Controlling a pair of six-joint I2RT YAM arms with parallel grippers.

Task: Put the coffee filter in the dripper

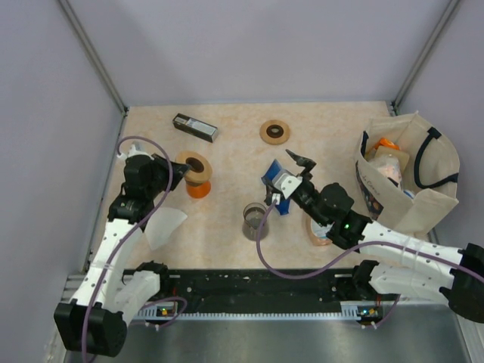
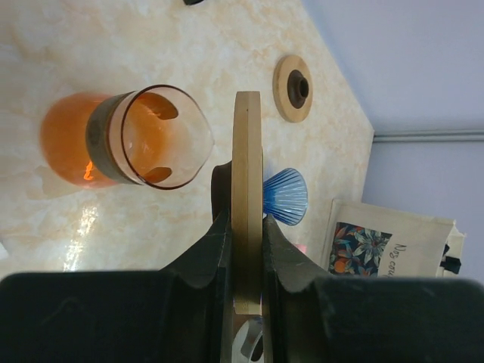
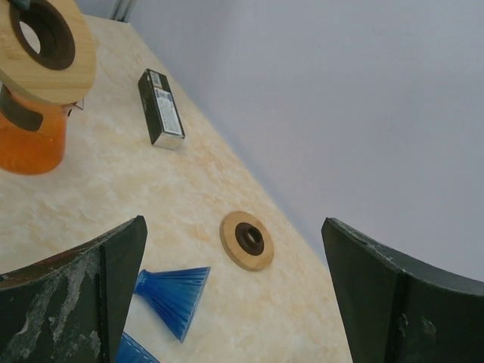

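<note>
Top view, clock from the middle of the tabletop [image 1: 234, 151]:
- tote bag [image 1: 423, 204] at 3, not involved
- coffee filter [image 1: 166, 227] at 8: white paper cone lying loose by the left arm, nothing touching it
- orange carafe [image 1: 200, 185] at 9-10, mouth looks unobstructed in the left wrist view
- grey glass [image 1: 255, 221] near 6, blue fluted dripper [image 3: 175, 296] just beside it, under the right arm
- black box [image 1: 195, 127] at 11, wooden disc [image 1: 274, 131] at 12, both well clear

Left pincer [image 2: 246, 227] is clamped on a wooden ring [image 2: 247, 151] held edge-on, just above the carafe. Right pincer [image 3: 233, 227] is wide open and empty.

My read: filter pickup not yet started, left side is busy with the ring. Next move needs a free pincer down at 8, a light pinch on the thin paper edge, then carry to the dripper mouth and seat it point-down
</note>
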